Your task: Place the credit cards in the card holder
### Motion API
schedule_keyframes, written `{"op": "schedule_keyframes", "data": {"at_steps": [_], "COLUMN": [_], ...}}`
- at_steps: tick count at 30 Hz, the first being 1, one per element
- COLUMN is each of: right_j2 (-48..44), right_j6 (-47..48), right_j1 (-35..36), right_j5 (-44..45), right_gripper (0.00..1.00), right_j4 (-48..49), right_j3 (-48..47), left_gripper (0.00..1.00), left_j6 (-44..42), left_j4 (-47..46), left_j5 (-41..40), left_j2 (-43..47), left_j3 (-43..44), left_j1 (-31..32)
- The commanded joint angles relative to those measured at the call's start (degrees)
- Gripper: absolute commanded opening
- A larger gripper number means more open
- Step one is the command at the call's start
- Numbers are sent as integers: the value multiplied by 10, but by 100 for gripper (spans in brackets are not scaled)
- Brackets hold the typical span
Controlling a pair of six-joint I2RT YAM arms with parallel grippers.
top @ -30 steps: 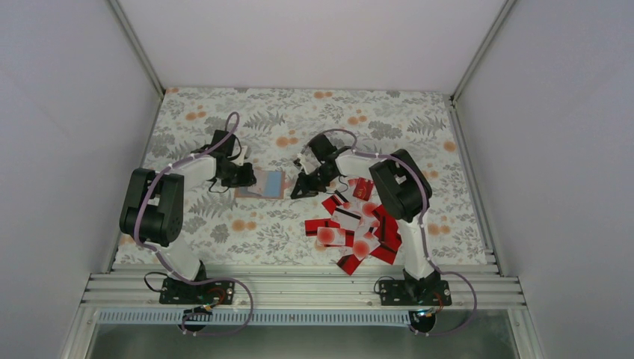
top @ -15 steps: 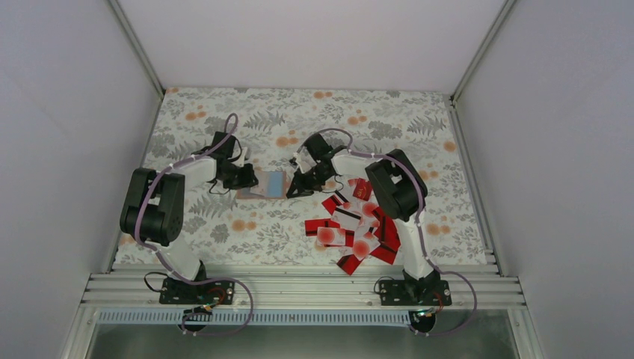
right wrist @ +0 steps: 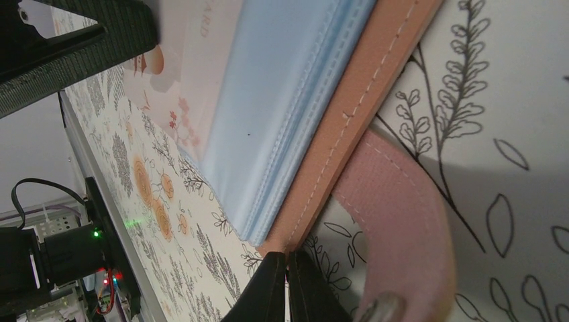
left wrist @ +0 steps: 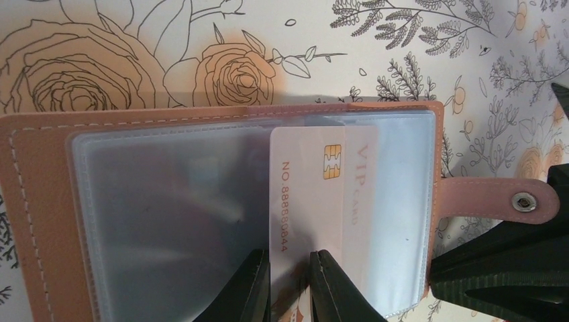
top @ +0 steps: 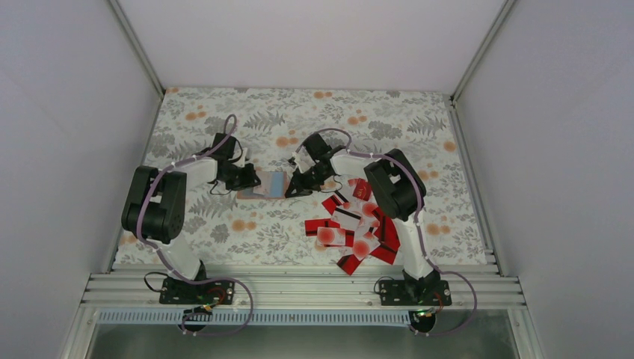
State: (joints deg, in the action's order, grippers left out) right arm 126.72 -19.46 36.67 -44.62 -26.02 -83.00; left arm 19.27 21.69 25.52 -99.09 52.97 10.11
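Pinching a white plastic chip card (left wrist: 315, 194) in the left gripper (left wrist: 288, 285), seemingly partway under a clear sleeve (left wrist: 168, 215) of the open tan leather-look card holder (left wrist: 37, 221) near table centre. Set against the holder's edge beside the snap strap (left wrist: 500, 200): the right gripper (right wrist: 287, 285), pressed together and empty. Keep flat and square; in the left wrist view, push slowly toward 3 o'clock. From above, bare floral tabletop (top: 299, 112) at 12 o'clock; loose red and white cards (top: 359, 224) heaped at the holder's 4 o'clock.

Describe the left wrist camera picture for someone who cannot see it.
The left gripper pinches a white plastic card with a gold chip, partly under a clear sleeve of an open tan leather card holder. The holder lies on a floral tablecloth, its snap strap at the picture's right.
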Motion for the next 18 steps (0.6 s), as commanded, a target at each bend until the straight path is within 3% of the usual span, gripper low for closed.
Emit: {"op": "schedule_keyframes", "data": {"at_steps": [1, 18], "right_j2": [39, 42], "right_j6": [-1, -6], "right_j1": [14, 17], "right_j5": [51, 50], "right_gripper": [4, 4], "right_j4": [-7, -2], "right_j3": [6, 3], "left_gripper": [16, 16], "left_j6": [27, 75], "left_j4": [-12, -19], "left_j5": [10, 9], "left_j2": [-8, -13], "left_j3": [-9, 3], "left_j1": [-2, 44]}}
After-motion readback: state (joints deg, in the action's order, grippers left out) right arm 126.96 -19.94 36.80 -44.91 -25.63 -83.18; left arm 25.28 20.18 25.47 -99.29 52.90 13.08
